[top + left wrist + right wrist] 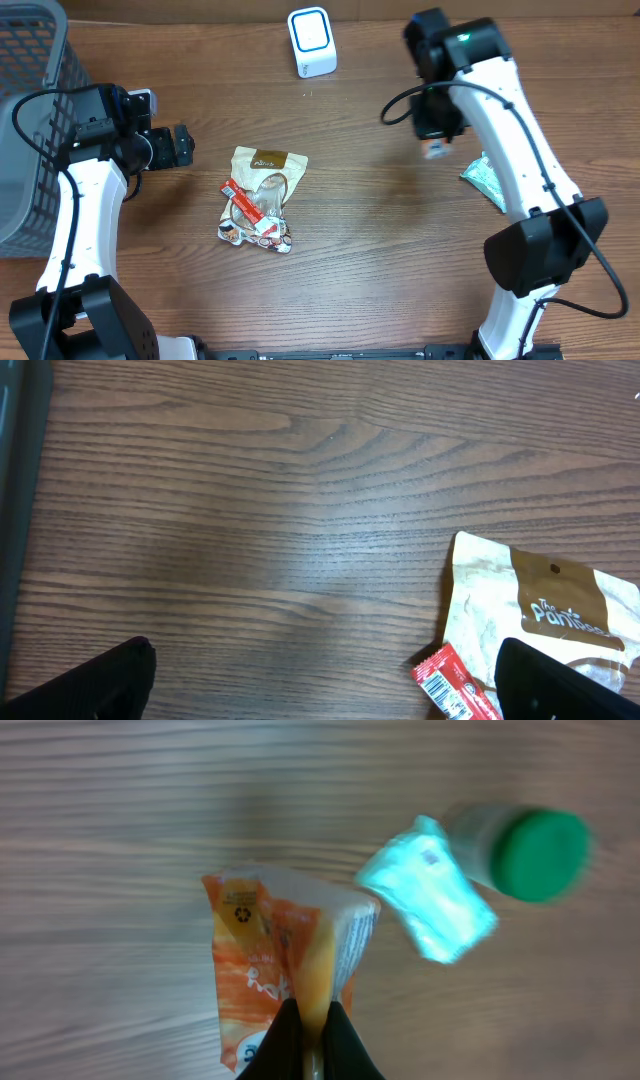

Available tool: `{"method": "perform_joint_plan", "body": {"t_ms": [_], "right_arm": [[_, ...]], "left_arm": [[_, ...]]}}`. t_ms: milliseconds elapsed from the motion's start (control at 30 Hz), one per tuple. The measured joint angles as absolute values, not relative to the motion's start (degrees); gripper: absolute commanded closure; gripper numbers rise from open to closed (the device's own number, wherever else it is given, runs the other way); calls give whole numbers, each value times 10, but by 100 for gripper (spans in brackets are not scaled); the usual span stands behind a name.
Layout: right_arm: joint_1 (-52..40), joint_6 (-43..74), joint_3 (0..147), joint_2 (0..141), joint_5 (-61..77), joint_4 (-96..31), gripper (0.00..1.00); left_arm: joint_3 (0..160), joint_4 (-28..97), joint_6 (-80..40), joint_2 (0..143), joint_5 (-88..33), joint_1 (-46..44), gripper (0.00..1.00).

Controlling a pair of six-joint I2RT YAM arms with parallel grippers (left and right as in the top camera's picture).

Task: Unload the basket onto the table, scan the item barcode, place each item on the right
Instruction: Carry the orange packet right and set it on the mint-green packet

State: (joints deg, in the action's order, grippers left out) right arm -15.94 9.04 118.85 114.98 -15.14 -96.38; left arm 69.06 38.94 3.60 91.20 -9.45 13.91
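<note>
My right gripper (437,141) hangs above the table at the right, shut on an orange snack packet (436,151). In the right wrist view the packet (262,945) stands pinched on edge between the black fingertips of the right gripper (312,1012). A white and blue scanner (312,41) stands at the table's far edge. Left of a pile of packets (258,200), my left gripper (186,146) is open and empty. In the left wrist view the left gripper (322,662) has its fingers wide apart over bare wood. A red packet (452,680) with a barcode lies by its right finger.
A grey mesh basket (22,120) stands at the far left. A teal packet (484,179) lies by the right arm, and in the right wrist view the teal packet (430,902) sits next to a green-capped bottle (528,852). A brown and white pouch (545,610) lies in the pile.
</note>
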Motion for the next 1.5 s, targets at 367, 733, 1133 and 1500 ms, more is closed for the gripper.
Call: {"method": "perform_joint_plan", "body": {"t_ms": [367,733,1133,1500], "right_arm": [[-83,70,1150,1150,-192,-967,96],[-31,27,998,1150,-253,-870,96],[14,-32,916,1150,-261,-780,67],[17,-34,915,1150,-261,-768,61]], "left_arm": [[691,389,36,912,-95,139,0],[691,389,36,912,-94,139,1],[691,389,36,912,-95,139,0],[691,389,36,912,-95,139,0]]}}
